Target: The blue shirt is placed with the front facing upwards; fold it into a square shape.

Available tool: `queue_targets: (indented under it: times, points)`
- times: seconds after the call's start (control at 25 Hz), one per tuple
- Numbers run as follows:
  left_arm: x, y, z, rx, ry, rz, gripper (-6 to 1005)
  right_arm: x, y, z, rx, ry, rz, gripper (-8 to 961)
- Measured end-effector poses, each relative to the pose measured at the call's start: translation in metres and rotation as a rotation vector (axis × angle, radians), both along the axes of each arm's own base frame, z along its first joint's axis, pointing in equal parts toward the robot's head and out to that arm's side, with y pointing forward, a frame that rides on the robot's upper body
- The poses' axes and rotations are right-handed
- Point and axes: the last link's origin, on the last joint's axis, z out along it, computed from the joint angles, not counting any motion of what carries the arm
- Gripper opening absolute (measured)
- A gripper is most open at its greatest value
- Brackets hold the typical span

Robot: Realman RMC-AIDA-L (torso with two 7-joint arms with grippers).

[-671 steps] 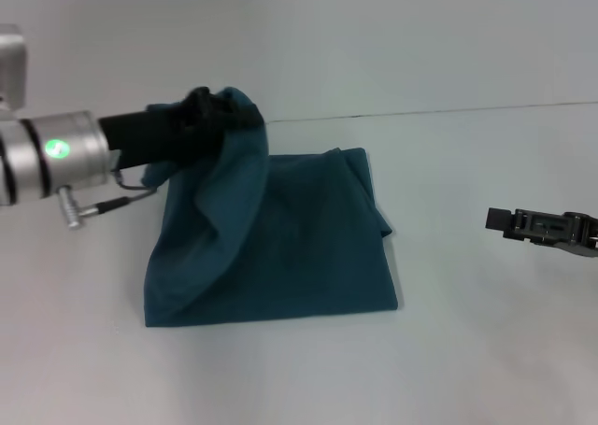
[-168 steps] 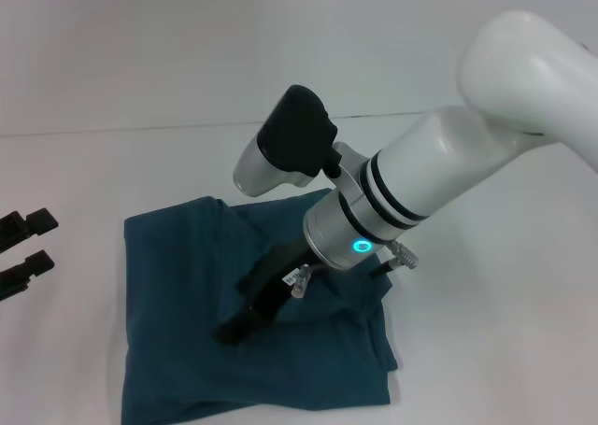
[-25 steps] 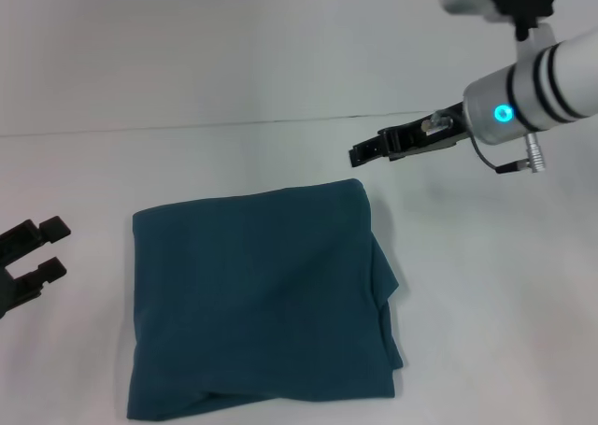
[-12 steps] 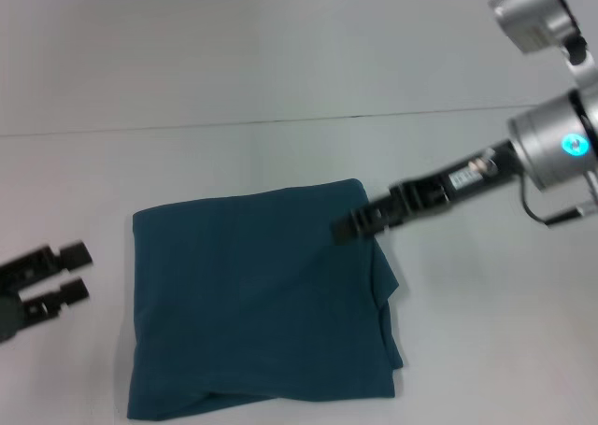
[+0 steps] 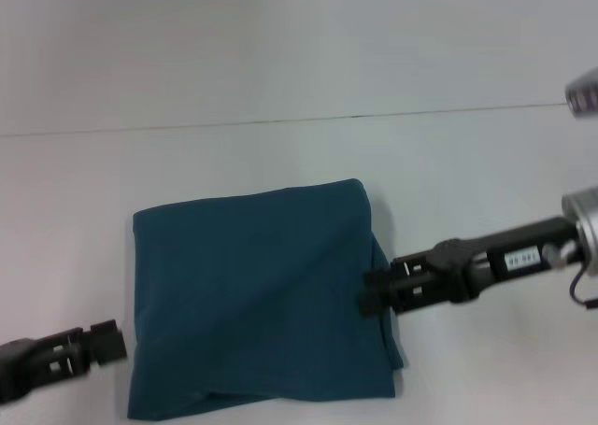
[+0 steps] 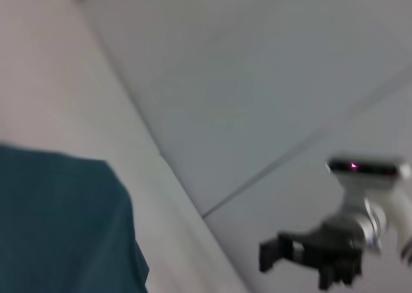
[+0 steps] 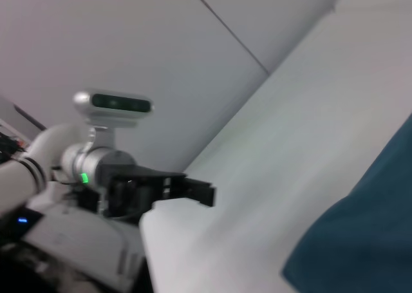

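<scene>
The blue shirt (image 5: 262, 294) lies on the white table as a rough square, plain teal side up, with loose layered folds along its right side. My right gripper (image 5: 372, 292) reaches in from the right and moves above the shirt's right edge, about midway along it. My left gripper (image 5: 114, 343) comes in from the near left and is still moving just beside the shirt's left edge, near the front corner. The left wrist view shows a shirt corner (image 6: 58, 228) with the right gripper (image 6: 302, 257) beyond it. The right wrist view shows the shirt's edge (image 7: 367, 241) and the left gripper (image 7: 193, 191) farther off.
The white table (image 5: 486, 163) extends around the shirt on all sides. A thin dark seam (image 5: 299, 120) runs across it behind the shirt. My own arms (image 7: 109, 106) show in the background of the wrist views.
Over the last second my right gripper moved from above the shirt's far right corner to above its right edge. My left gripper slid in toward the shirt's near left edge. The shirt stayed still.
</scene>
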Motion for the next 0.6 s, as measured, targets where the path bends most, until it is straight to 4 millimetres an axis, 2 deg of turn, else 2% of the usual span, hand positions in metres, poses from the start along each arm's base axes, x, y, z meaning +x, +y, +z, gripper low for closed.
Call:
queue_targets:
  times: [0.24,0.44,0.6]
  points:
    - [-0.006,-0.012,-0.008,0.163,0.084,-0.175,823,0.025,-0.009,-0.021,0.142,-0.051,0.120,761]
    - [-0.013,-0.023,-0.013,0.183,0.119,-0.196,821,0.036,-0.029,-0.047,0.096,-0.062,0.253,771]
    - [-0.010,-0.030,-0.027,0.155,0.155,-0.287,815,0.038,-0.046,-0.070,0.041,-0.033,0.337,763]
